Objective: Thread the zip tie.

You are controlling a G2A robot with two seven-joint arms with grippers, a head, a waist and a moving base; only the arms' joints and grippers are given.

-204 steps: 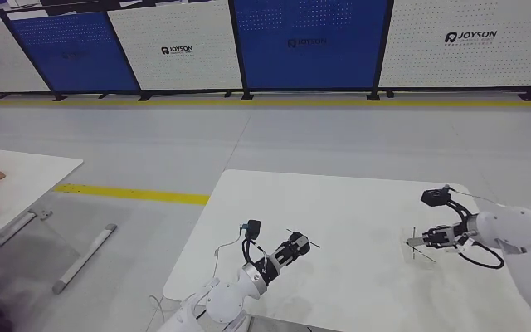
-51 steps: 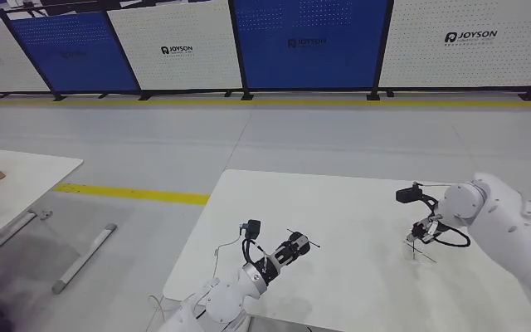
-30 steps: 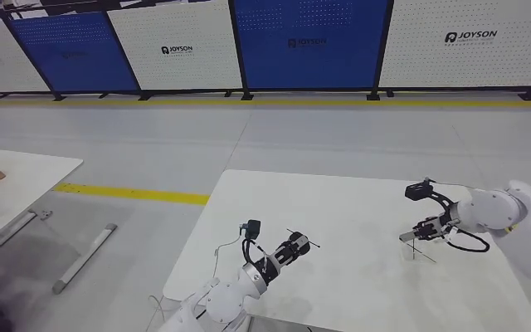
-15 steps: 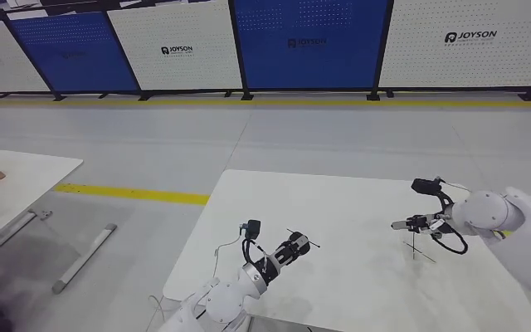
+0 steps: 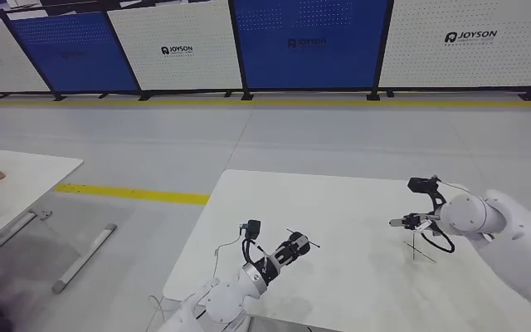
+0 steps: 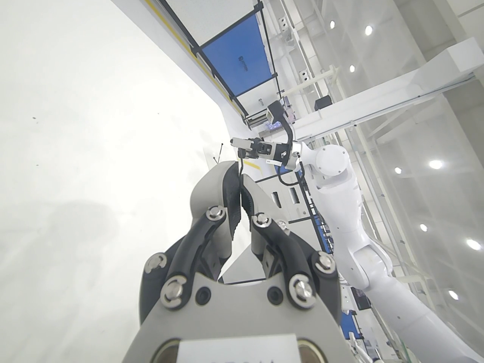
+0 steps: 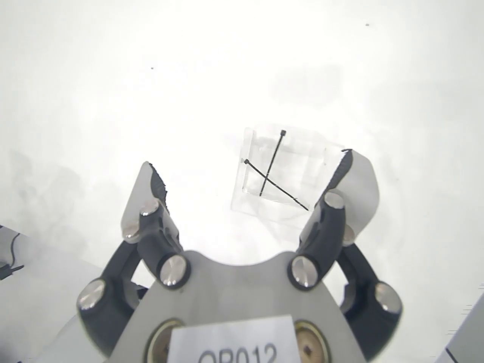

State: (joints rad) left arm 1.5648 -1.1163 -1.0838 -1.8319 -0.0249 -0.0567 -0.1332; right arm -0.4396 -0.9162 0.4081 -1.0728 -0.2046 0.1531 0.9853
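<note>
Top view: two arms are working well apart over a white desk (image 5: 332, 199).
Left arm: the left gripper (image 5: 300, 243) is hovering by the desk's near edge, towards its left corner; its jaws are pressing together on a thin black zip tie (image 5: 317, 246), which is sticking out past both sides.
Right arm: the right gripper (image 7: 249, 168) is hanging over the desk near its right edge, jaws spread wide and gripping nothing.
Holder: a clear plastic block (image 7: 302, 160) is standing just below and ahead of the right gripper, apart from it.
In the block: two more black zip ties (image 7: 266, 181) are leaning across each other, long axes forming an X.
Deciding relation: the right arm is sitting far nearer the block; the held tie is waiting across the desk.
Judgement: the right gripper is probably lining up to come down on one crossed tie.
</note>
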